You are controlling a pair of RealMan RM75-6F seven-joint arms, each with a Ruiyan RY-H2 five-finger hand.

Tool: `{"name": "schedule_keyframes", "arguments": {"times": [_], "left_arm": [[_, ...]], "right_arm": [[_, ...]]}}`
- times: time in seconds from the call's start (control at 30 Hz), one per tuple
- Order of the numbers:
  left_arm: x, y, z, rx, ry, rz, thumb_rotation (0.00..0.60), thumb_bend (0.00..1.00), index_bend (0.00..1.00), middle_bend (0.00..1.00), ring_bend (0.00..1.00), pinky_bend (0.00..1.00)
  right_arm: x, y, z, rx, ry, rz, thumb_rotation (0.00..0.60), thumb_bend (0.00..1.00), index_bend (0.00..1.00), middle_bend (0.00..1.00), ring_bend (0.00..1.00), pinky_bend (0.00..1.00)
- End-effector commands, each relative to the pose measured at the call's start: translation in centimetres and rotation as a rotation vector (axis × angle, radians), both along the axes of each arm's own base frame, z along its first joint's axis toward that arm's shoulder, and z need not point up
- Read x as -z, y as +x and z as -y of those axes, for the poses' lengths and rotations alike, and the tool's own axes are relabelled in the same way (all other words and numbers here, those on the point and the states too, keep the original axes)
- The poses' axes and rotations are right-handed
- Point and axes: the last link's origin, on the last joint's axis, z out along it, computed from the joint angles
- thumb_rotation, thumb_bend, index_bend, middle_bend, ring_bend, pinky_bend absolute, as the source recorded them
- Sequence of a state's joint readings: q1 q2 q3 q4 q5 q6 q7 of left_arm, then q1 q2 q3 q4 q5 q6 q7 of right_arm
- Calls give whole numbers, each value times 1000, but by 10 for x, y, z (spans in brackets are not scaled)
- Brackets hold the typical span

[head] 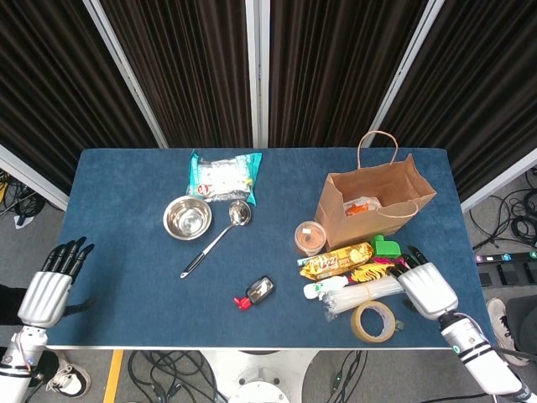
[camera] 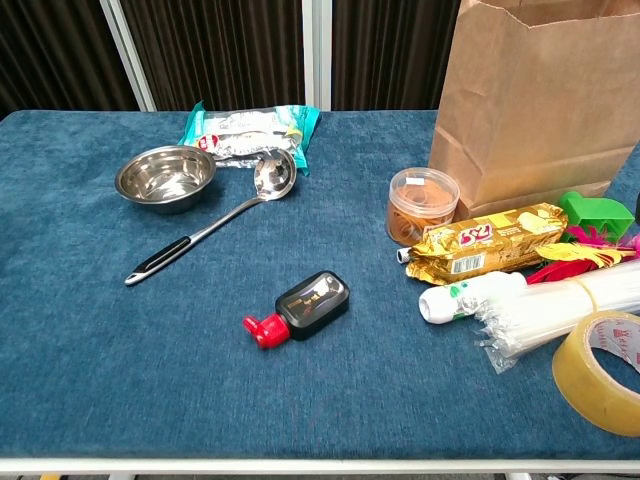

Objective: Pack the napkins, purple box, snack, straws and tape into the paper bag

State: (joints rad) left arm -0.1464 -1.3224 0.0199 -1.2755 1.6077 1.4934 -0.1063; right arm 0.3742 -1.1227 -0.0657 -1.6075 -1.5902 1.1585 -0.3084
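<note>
A: Start at the left. What's the left hand (head: 46,290) doing?

B: It hangs off the counter's (head: 126,218) left edge, low, fingers spread and holding nothing.

A: And on the blue counter itself?

B: A packet of napkins (head: 223,175) lies near the back edge. Just in front of it sit a steel bowl (head: 187,217) and a ladle (head: 216,238), its scoop beside the bowl and its black handle pointing toward the front. Nearer the front lies a small black bottle with a red cap (camera: 300,306).

A: The middle-right?

B: A round clear tub (camera: 422,205) stands just left of the paper bag (head: 375,205). The bag is upright and open, with something orange inside. In front of it lies the gold snack (camera: 487,239), then a white bottle (camera: 468,295), the bundle of straws (camera: 562,309), and the roll of tape (camera: 600,370) at the front edge. A green block (camera: 593,212) and some pink and yellow feathers (camera: 588,245) lie right of the snack.

A: The purple box?

B: I can't make it out.

A: The right hand (head: 427,287)?

B: Only the head view shows it, at the right end of the straws, fingers extended and gripping nothing.
</note>
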Motion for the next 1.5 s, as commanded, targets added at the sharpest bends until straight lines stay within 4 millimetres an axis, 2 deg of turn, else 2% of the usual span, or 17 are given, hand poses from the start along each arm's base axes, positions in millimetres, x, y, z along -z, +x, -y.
{"name": "schedule_keyframes", "arguments": {"times": [0.03,0.23,0.53,1.23,1.37,1.5], "left_arm": [[1,-1,1,0,-2,-4,600,156,56,7,0,106],[1,-3,1,0,1,-9,600,155,56,7,0,106],[2,-6,1,-2,0,-9,600,156,56,7,0,106],[2,-12,-3,-5,14,-7,600,155,56,7,0,106],[2,-14,-2,-6,14,-7,600,156,56,7,0,106],[2,-14,-1,-7,17,-3,600,155,56,7,0,106]], "right_arm": [[11,-8,1,-17,31,18,600,38,307,361,169,81],[22,-16,5,-12,51,36,600,25,276,334,148,65],[38,-26,3,31,82,50,600,26,272,344,150,65],[63,-27,19,17,83,-4,600,49,274,357,156,72],[65,-27,20,2,59,-9,600,84,326,400,201,106],[67,-28,20,-18,31,-14,600,138,472,506,309,177]]}}
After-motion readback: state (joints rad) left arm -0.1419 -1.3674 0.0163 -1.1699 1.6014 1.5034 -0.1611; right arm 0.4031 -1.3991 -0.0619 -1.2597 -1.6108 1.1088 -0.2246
